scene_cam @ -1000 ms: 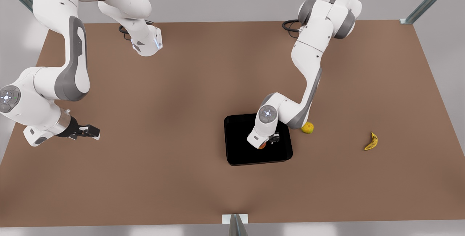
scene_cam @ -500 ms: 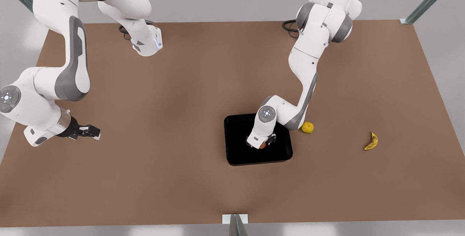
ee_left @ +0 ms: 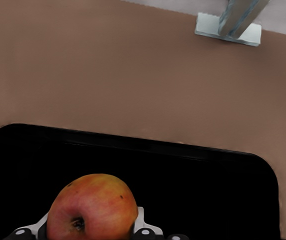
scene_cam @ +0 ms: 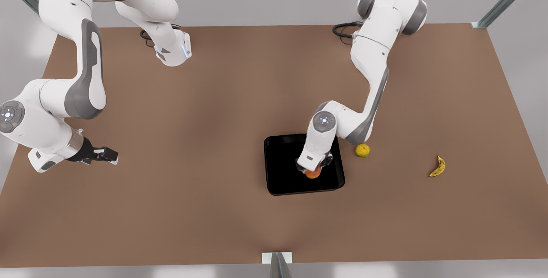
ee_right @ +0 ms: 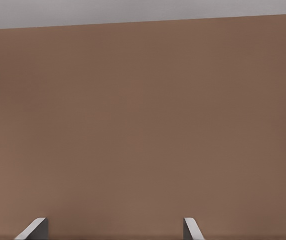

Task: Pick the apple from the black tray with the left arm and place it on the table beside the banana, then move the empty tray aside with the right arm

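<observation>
My left gripper (scene_cam: 314, 169) is shut on the red-orange apple (scene_cam: 313, 173), over the black tray (scene_cam: 282, 175) near the middle of the table (scene_cam: 205, 111). In the left wrist view the apple (ee_left: 93, 207) sits between the fingers (ee_left: 143, 226) and appears slightly above the tray's floor (ee_left: 207, 200). The banana (scene_cam: 437, 166) lies far off at the front view's right. My right gripper (scene_cam: 109, 155) waits open at the front view's left, well above the table, with its fingertips (ee_right: 35, 227) spread over bare tabletop (ee_right: 143, 125).
A round yellow-green fruit (scene_cam: 362, 150) lies just off the tray's far right corner, under the left arm's elbow. Metal posts stand at the table's corners and a bracket (scene_cam: 277, 257) sits on the near edge, also seen as the bracket (ee_left: 227, 30) from the wrist.
The left arm's wrist has risen and swung slightly toward the front view's right over the tray, and the apple now shows more fully below the gripper. The right arm has not moved.
</observation>
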